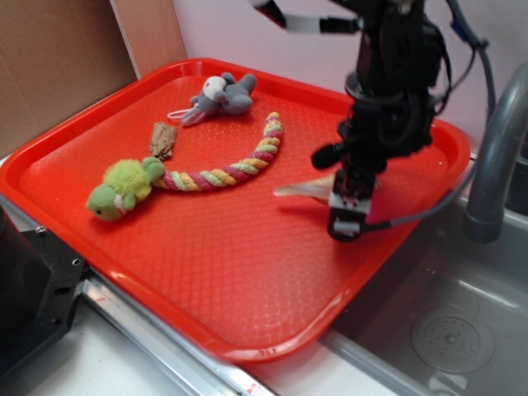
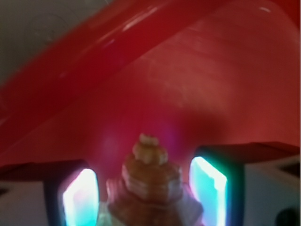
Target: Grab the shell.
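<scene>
Gripping the shell (image 2: 150,186) near the tray's (image 1: 247,351) right rim, end effector (image 1: 346,216) closed on it from either side.

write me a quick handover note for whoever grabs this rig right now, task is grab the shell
Gripper: down at the tray, fingers closed on either side of the shell, gripping it.
Shell: the long tan-orange knobby spiral seashell sits between the fingers near the right side of the red plastic tray; its pale pointed tail sticks out to the left.
Done: approach, straddle and close.
Left: lift the shell.
Nearby: brown bark-like chunk and green plush rope toy, well clear.
</scene>
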Available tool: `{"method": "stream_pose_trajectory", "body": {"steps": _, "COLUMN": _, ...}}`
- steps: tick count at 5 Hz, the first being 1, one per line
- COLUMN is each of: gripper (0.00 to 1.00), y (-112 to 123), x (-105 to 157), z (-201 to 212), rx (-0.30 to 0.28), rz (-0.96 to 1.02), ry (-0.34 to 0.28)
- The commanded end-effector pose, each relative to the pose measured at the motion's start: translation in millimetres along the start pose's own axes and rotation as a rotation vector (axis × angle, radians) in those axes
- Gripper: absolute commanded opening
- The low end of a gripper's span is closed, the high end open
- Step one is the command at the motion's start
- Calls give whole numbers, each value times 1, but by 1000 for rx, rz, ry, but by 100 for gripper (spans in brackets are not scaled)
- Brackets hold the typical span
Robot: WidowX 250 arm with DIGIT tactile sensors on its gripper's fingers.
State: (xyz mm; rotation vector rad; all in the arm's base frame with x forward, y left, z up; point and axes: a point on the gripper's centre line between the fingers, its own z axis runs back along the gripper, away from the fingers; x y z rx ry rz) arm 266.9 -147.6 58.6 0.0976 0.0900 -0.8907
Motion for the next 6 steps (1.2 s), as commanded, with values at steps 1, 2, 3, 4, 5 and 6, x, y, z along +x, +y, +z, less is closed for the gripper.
{"method": "stream_pose_trajectory", "body": {"steps": 1, "gripper": 0, "y": 17, "x": -70, "z": 94, "rx": -104, "rz": 385, "ry": -63}}
{"method": "stream_pose_trajectory", "body": {"steps": 2, "gripper": 0, "y": 12, "x": -105, "z": 118, "rx": -88, "rz": 528, "ry": -68}}
{"method": "stream_pose_trajectory", "body": {"steps": 3, "gripper": 0, "y": 3, "x": -141, "z": 143, "rx": -46, "rz": 654, "ry": -79}}
{"method": "stream_pose_trajectory", "body": {"steps": 4, "gripper": 0, "y": -1, "x": -159, "z": 152, "rx": -39, "rz": 762, "ry": -75}}
{"method": "stream_pose_trajectory", "body": {"steps": 5, "gripper": 0, "y": -3, "x": -165, "z": 150, "rx": -19, "rz": 837, "ry": -48}}
{"method": "stream_pose_trajectory", "body": {"steps": 6, "gripper": 0, "y": 1, "x": -165, "z": 149, "rx": -20, "rz": 832, "ry": -35}}
